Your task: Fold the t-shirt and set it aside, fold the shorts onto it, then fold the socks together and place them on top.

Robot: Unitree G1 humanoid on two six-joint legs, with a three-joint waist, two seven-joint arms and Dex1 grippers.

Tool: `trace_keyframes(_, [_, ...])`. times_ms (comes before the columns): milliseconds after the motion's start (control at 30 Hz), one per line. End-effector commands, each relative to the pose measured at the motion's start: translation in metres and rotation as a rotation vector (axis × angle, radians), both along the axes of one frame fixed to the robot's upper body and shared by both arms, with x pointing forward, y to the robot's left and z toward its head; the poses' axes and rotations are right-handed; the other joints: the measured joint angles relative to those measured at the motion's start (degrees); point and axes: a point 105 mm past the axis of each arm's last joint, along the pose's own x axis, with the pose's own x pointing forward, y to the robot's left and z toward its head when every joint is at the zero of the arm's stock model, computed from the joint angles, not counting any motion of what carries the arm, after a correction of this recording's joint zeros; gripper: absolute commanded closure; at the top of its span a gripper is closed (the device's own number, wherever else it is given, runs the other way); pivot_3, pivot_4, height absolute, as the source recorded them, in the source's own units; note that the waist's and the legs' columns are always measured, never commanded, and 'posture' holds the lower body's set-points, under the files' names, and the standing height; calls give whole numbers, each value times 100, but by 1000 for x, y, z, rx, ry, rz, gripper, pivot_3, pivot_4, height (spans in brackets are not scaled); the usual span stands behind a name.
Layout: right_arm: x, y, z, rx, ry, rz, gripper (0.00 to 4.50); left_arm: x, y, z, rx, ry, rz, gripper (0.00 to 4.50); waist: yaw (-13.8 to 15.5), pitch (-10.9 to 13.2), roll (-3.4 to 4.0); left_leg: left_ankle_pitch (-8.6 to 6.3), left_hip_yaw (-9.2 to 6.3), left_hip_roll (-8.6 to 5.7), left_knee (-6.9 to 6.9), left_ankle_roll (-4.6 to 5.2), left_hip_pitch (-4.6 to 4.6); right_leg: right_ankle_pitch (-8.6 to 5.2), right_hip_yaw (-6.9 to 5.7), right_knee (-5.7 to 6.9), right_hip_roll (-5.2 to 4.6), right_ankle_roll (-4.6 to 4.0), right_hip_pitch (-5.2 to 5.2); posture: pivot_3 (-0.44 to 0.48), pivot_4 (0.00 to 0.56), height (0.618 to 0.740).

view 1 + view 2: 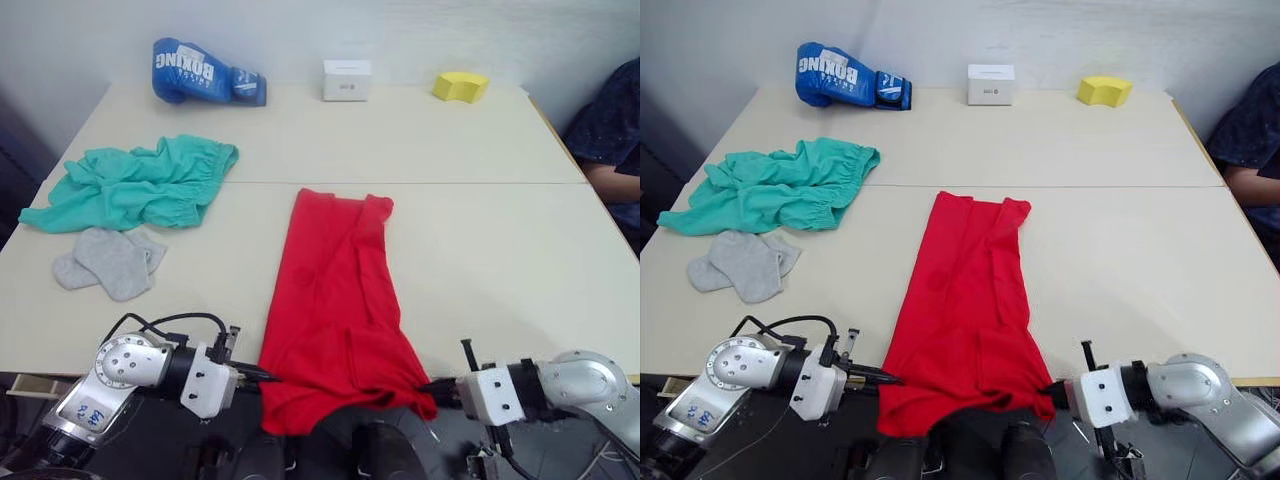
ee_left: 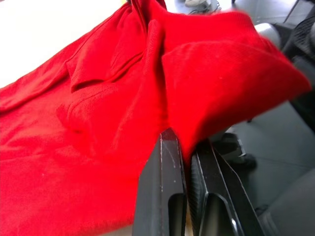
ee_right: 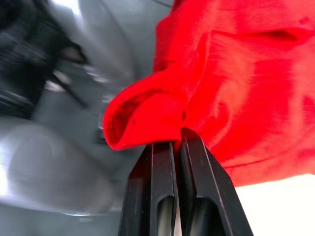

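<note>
The t-shirt (image 1: 340,300) (folded lengthwise into a strip, near hem overhanging the table (image 1: 500,230)) is pinched at both near corners by the left gripper (image 2: 189,147) and right gripper (image 3: 178,135) fingers, while shorts (image 1: 135,185) and socks (image 1: 112,260) lie unfolded far left.

head stereo overhead, wrist cameras near t-shirt (image 2: 123,98)

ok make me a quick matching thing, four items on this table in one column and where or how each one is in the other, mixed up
Things:
1. t-shirt
2. shorts
3. socks
4. boxing glove

Places or states:
A. far edge of the table, by the wall
B. crumpled on the robot's left, beyond the grey pair
C. folded into a long strip, near end pinched by both claws
D. near left, just in front of the teal garment

Pairs: 1-C, 2-B, 3-D, 4-A
</note>
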Motion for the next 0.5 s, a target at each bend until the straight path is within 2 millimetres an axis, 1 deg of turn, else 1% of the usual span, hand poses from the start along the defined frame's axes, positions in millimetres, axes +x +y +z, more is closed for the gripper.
trace_keyframes(33, [-17,3,6,-12,138,-15,4483,-7,-4,5,24,4,0,4459,10,2,-3,0,0,0,-2,-1,-2,0,-2,-2,0,0,-2,0,150,740])
trace_keyframes(133, [-30,1,5,-31,262,-51,4483,-13,-8,6,28,41,-1,4459,31,3,-4,-1,-1,-1,-5,0,-4,0,-4,-8,0,0,-2,0,150,740])
trace_keyframes(200, [-37,2,6,-23,311,-65,4483,-16,-9,6,32,65,2,4459,48,3,-5,-1,-1,0,-7,0,-3,0,-4,-11,1,0,-1,0,150,740])
trace_keyframes(267, [-32,6,10,33,261,-85,4483,-18,-7,6,44,93,3,4459,65,3,-5,-1,-1,1,-8,0,-3,-1,-3,-14,2,-1,-1,0,150,740])
trace_keyframes(333, [-23,5,13,64,200,-109,4483,-16,-4,7,39,129,34,4459,102,7,-11,0,-1,4,-15,-3,-3,-5,-2,-26,9,-8,-1,0,150,740])
trace_keyframes(367, [-19,3,14,69,155,-105,4483,-11,-1,10,24,148,59,4459,111,8,-10,1,-1,4,-15,-4,-4,-11,-1,-31,14,-17,-1,0,150,740])
trace_keyframes(400, [-18,0,16,67,151,-109,4483,-5,1,16,9,170,84,4459,114,9,-10,2,-1,4,-15,-5,-5,-12,0,-32,15,-17,-2,0,150,740])
trace_keyframes(500, [-7,-9,32,102,149,-171,4483,14,5,37,-26,235,121,4459,155,17,-15,10,-1,4,-15,-3,-10,-12,1,-34,16,-17,-3,0,150,740])
